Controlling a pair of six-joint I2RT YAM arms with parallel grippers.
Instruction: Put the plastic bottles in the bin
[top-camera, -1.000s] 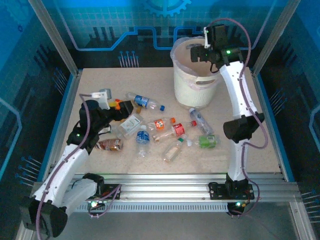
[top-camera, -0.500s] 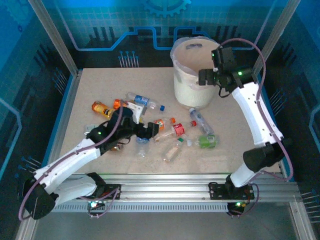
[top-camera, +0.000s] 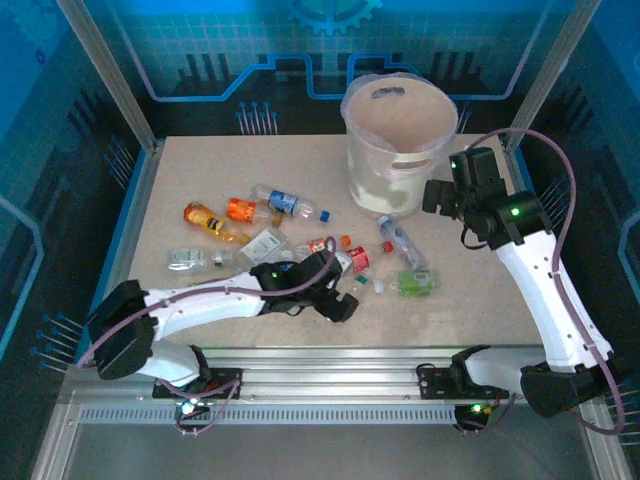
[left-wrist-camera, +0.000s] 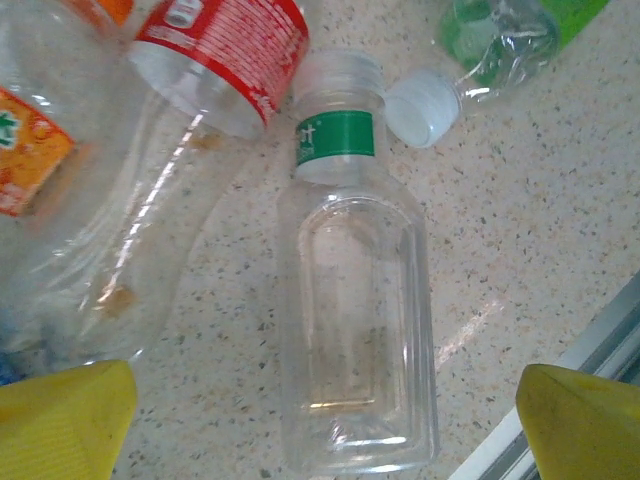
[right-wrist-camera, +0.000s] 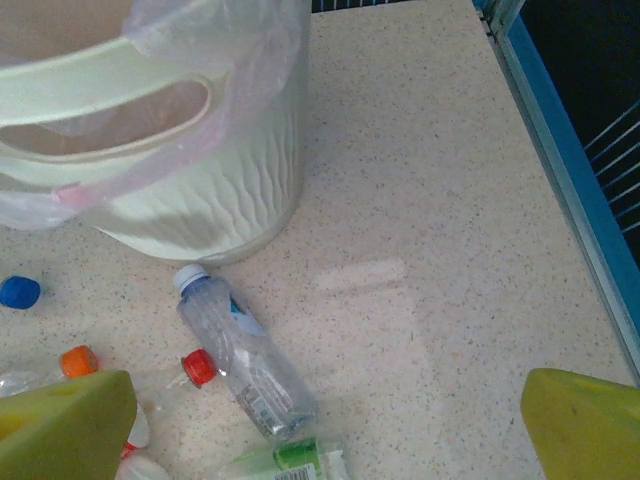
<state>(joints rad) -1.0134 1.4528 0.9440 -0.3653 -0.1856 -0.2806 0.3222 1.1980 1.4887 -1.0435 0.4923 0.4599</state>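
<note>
Plastic bottles (top-camera: 243, 209) lie loose across the middle of the table (top-camera: 500, 310); what is inside the bin you cannot tell. Toward the left edge you have a crushed clear bottle (top-camera: 190, 260) and two orange bottles (top-camera: 205, 215), with a blue-banded bottle (top-camera: 285, 203) farther back.

Your left gripper (left-wrist-camera: 325, 400) is released and empty near the front edge. Its jaws stand wide on either side of a green-collared bottle (left-wrist-camera: 360, 320) lying flat, with a red-labelled bottle (left-wrist-camera: 220, 50) just beside its cap. A crushed green bottle (top-camera: 418, 283) lies to its right.

Expect these empties to be very light, thin-walled and slick. They will likely dent under the pads and may squirt sideways or roll. Close across the flat-sided body midway down, not on the neck or cap.

Further right, a slim clear bottle (right-wrist-camera: 245, 365) lies just beside the bin (right-wrist-camera: 200, 210), which stands toward the far edge. Your right gripper (right-wrist-camera: 320, 425) hangs wide and empty beside the bin, toward the right edge.
</note>
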